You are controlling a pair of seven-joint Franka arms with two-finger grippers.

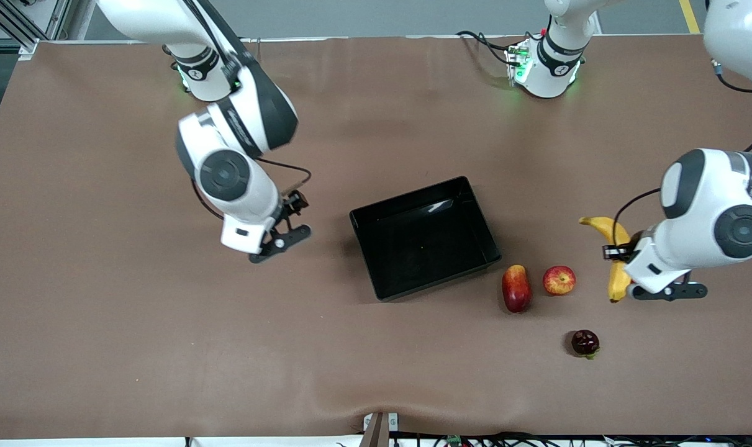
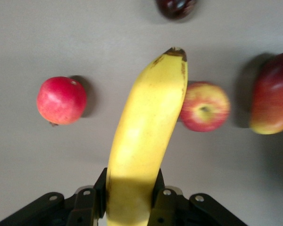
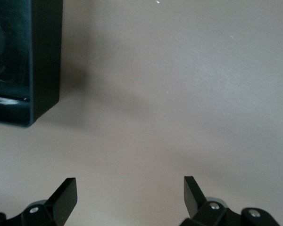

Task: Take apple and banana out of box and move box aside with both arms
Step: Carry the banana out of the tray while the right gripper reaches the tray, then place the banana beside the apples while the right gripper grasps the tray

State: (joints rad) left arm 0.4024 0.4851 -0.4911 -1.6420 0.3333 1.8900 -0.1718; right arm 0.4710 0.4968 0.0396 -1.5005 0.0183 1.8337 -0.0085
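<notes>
Now my left end effector (image 2: 130, 200) pinches the long curved yellow banana (image 2: 144, 136) around its middle, up over the brown worktop (image 1: 133, 323) at the left arm's end, with the small round red-and-yellow streaked apple (image 2: 205, 106) just beside the banana's tip. My right end effector (image 3: 130, 195) is spread wide over bare worktop, beside the shallow glossy black plastic box (image 1: 425, 239), which sits between my two end effectors.

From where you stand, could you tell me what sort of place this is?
Probably a robotics lab bench: two arms bolted to a brown-covered table, loose cables by their bases, and fruit props like the banana.
</notes>
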